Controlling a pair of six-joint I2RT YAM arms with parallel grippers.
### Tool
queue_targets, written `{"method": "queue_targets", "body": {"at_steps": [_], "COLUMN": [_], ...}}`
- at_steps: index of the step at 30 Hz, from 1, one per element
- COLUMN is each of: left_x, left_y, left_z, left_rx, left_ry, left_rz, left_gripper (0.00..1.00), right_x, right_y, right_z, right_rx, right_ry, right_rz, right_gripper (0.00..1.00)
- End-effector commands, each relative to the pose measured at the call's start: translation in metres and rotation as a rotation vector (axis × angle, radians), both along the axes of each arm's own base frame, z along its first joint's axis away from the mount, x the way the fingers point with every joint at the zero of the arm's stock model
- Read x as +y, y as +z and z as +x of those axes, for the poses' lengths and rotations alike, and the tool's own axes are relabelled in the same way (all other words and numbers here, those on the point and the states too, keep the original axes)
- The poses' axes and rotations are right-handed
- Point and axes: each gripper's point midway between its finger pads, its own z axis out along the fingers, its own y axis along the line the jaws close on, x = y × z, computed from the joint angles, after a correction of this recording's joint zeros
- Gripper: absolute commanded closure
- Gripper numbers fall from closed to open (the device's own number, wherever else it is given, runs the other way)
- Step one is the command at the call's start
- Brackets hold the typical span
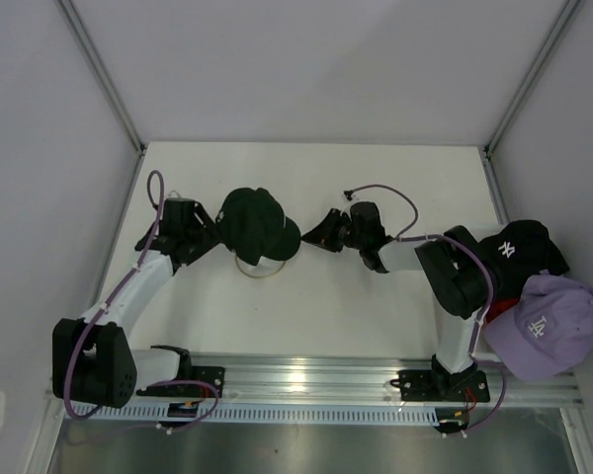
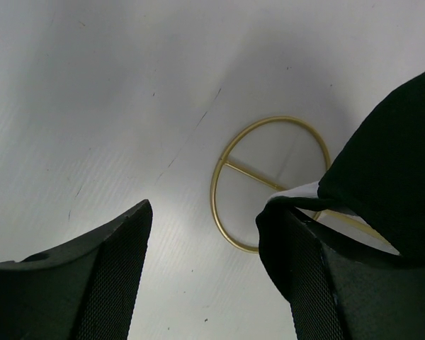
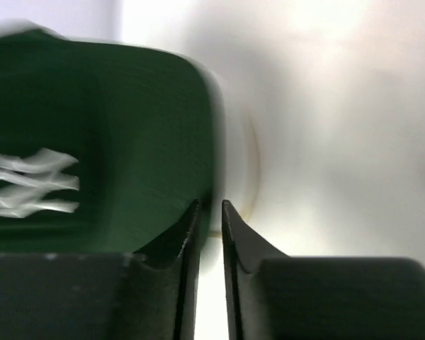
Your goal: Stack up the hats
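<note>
The dark green baseball cap (image 1: pixel 257 222), the black cap (image 1: pixel 519 247) and the lavender cap (image 1: pixel 549 321) are made of soft, matt cloth. White logos are stitched on the last two. The thin gold wire ring stand (image 2: pixel 251 174) is made of smooth metal with a soft sheen. The white table top (image 2: pixel 92 106) is finished matt and is faintly scratched. A fine mesh-like grain is shown on the black pads (image 2: pixel 120 276) of the left gripper (image 2: pixel 209 209). The silver metal rail (image 1: pixel 306 373) is glossy.

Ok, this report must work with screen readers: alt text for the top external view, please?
Two robot arms reach toward a dark green cap perched on a gold wire stand on a white table, left gripper and right gripper flanking it. A black cap and a lavender cap lie at the right edge.
</note>
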Motion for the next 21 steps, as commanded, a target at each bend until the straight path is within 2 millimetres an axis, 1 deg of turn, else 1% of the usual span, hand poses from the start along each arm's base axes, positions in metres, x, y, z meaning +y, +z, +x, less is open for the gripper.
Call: {"method": "queue_targets", "body": {"at_steps": [1,2,3,4,5,6,7,8,9,10,11,12,13,14,15,16,17,18,19,20,21], "left_x": [0.011,0.01,0.01,0.01,0.011,0.011,0.011,0.012,0.012,0.011,0.011,0.012,0.013,0.014,0.016,0.018,0.021,0.023,0.026,0.031,0.032], "left_y": [-0.036,-0.027,-0.02,-0.016,-0.01,-0.006,0.004,0.006,0.012,0.023,0.028,0.035,0.043,0.051,0.062,0.066,0.074,0.08,0.084,0.093,0.096], "left_z": [-0.042,-0.039,-0.036,-0.036,-0.035,-0.035,-0.031,-0.034,-0.034,-0.031,-0.031,-0.033,-0.032,-0.03,-0.031,-0.032,-0.031,-0.032,-0.034,-0.033,-0.035], "left_rx": [0.182,0.154,0.137,0.131,0.124,0.12,0.098,0.104,0.086,0.061,0.047,0.032,0.013,-0.006,-0.025,-0.031,-0.047,-0.051,-0.056,-0.076,-0.08], "left_ry": [-0.046,-0.049,-0.051,-0.061,-0.062,-0.063,-0.07,-0.075,-0.081,-0.084,-0.087,-0.09,-0.088,-0.089,-0.09,-0.089,-0.076,-0.073,-0.066,-0.049,-0.046], "left_rz": [0.089,0.087,0.088,0.094,0.098,0.102,0.108,0.111,0.112,0.111,0.113,0.114,0.122,0.129,0.139,0.148,0.162,0.171,0.177,0.176,0.175], "left_gripper": [0.27,0.25,0.23,0.22,0.21,0.18,0.17,0.15,0.11,0.07,0.05,0.01,0.01,0.01,0.0,0.01,0.01,0.01,0.01,0.0,0.0], "right_x": [-0.04,-0.037,-0.036,-0.033,-0.035,-0.033,-0.033,-0.037,-0.039,-0.041,-0.047,-0.051,-0.058,-0.064,-0.071,-0.078,-0.088,-0.094,-0.103,-0.113,-0.12], "right_y": [-0.09,-0.084,-0.076,-0.063,-0.059,-0.049,-0.036,-0.033,-0.022,-0.014,0.002,0.012,0.022,0.041,0.049,0.055,0.078,0.087,0.091,0.106,0.122], "right_z": [-0.051,-0.049,-0.045,-0.042,-0.042,-0.036,-0.034,-0.035,-0.029,-0.028,-0.026,-0.024,-0.019,-0.016,-0.017,-0.018,-0.012,-0.011,-0.013,-0.007,-0.008], "right_rx": [0.195,0.179,0.158,0.129,0.133,0.11,0.079,0.085,0.065,0.046,0.026,0.01,-0.006,-0.04,-0.043,-0.041,-0.095,-0.112,-0.103,-0.135,-0.167], "right_ry": [0.044,0.05,0.054,0.056,0.056,0.055,0.059,0.055,0.045,0.046,0.03,0.022,0.004,-0.006,-0.016,-0.028,-0.055,-0.068,-0.083,-0.105,-0.122], "right_rz": [-0.309,-0.295,-0.287,-0.276,-0.286,-0.284,-0.287,-0.307,-0.304,-0.311,-0.313,-0.314,-0.313,-0.312,-0.321,-0.338,-0.333,-0.34,-0.363,-0.375,-0.373], "right_gripper": [0.78,0.74,0.65,0.6,0.49,0.45,0.42,0.41,0.39,0.37,0.36,0.35,0.35,0.34,0.33,0.32,0.3,0.28,0.26,0.21,0.19]}}
